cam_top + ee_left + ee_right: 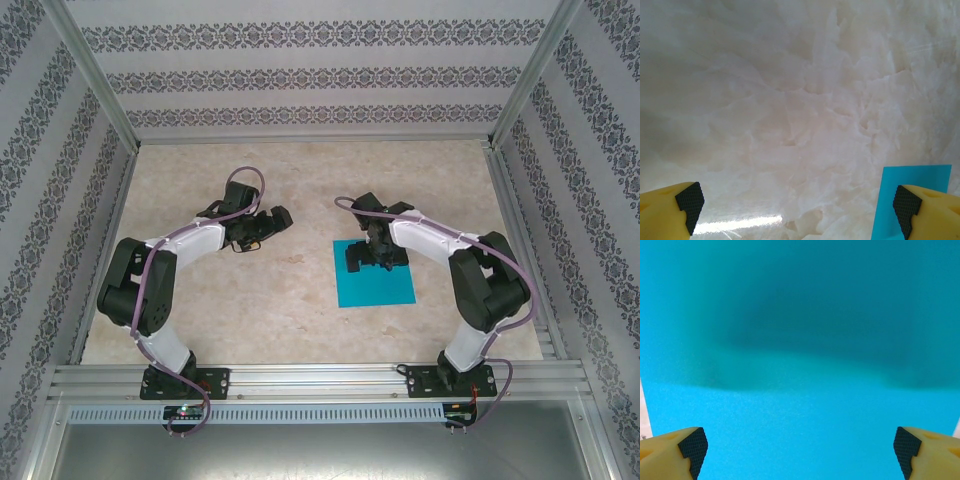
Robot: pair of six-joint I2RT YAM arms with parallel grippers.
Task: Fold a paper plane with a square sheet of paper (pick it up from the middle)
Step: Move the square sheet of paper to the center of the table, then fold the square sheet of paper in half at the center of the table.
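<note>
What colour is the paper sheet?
The sheet is plain teal-blue, clearest in the right wrist view.

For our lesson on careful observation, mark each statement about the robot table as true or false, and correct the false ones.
1. The square sheet of paper lies flat on the table. True.
2. The left fingers hang directly above the sheet. False: they are over bare table, with the sheet off to one side of them.
3. The right fingers stand wide apart over the sheet. True.
4. The sheet has already been folded into a pointed plane. False: it is one plain flat square with no crease to be seen.
</note>
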